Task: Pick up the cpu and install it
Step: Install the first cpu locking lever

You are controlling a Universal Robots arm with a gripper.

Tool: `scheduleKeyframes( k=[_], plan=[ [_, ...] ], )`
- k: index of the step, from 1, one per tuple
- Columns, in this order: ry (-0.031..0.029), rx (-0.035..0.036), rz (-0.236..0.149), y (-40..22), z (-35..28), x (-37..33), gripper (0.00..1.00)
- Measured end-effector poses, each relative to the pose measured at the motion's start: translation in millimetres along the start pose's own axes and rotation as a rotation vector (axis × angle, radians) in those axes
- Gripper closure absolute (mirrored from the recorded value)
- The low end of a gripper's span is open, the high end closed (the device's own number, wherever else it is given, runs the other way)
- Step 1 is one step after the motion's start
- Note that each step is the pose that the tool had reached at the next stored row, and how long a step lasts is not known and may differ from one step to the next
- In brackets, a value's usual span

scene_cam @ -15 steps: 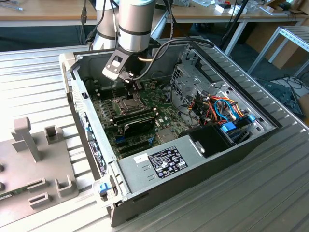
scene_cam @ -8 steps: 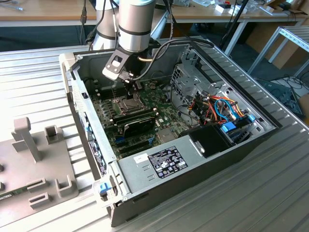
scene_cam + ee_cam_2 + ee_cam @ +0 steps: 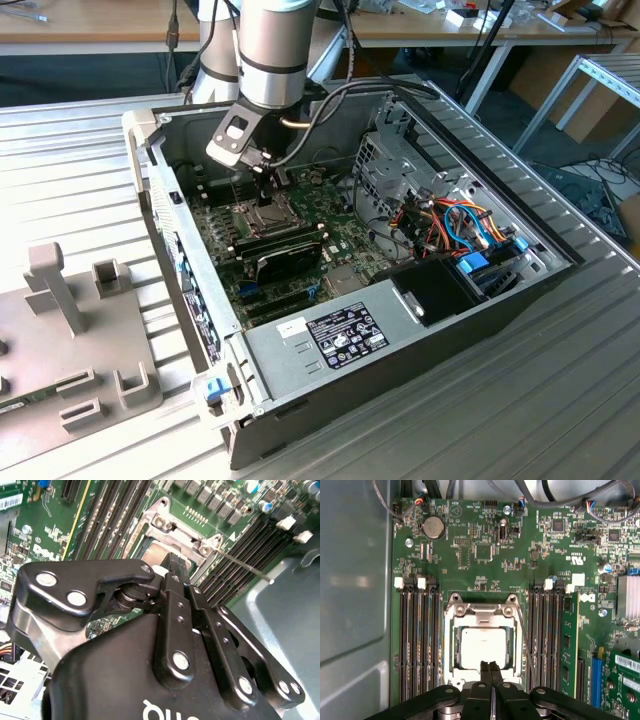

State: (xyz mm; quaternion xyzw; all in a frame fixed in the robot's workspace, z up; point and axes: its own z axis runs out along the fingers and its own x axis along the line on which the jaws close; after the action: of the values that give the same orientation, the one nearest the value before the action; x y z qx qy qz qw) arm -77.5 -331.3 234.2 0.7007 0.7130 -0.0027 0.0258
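Note:
The cpu (image 3: 482, 647), a pale silver square, lies flat inside the metal socket frame (image 3: 454, 630) on the green motherboard (image 3: 470, 550). My gripper (image 3: 489, 668) hangs directly over the socket, its two black fingers pressed together with nothing between them, the tips at one edge of the cpu. In the second wrist view the shut fingertips (image 3: 175, 562) point down at the socket frame (image 3: 167, 522), and a thin lever rod (image 3: 240, 562) sticks out beside it. In the exterior view the gripper (image 3: 265, 195) reaches into the open computer case above the socket frame (image 3: 245, 212).
Long black memory slots (image 3: 417, 640) flank the socket on both sides. An expansion card (image 3: 290, 255), a power supply (image 3: 320, 335), a drive cage (image 3: 400, 160) and coloured cables (image 3: 460, 225) crowd the case. A grey fixture (image 3: 70, 340) stands at the exterior view's left.

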Motion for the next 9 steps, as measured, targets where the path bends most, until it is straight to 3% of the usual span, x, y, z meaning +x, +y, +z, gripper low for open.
scheduleKeyframes(
  k=[4,9],
  plan=[
    [0.0001,-0.0001,0.000,-8.2,-0.1,0.2,0.89],
    [0.0000,-0.0001,0.000,-9.2,-0.2,0.2,0.89]
  ],
)
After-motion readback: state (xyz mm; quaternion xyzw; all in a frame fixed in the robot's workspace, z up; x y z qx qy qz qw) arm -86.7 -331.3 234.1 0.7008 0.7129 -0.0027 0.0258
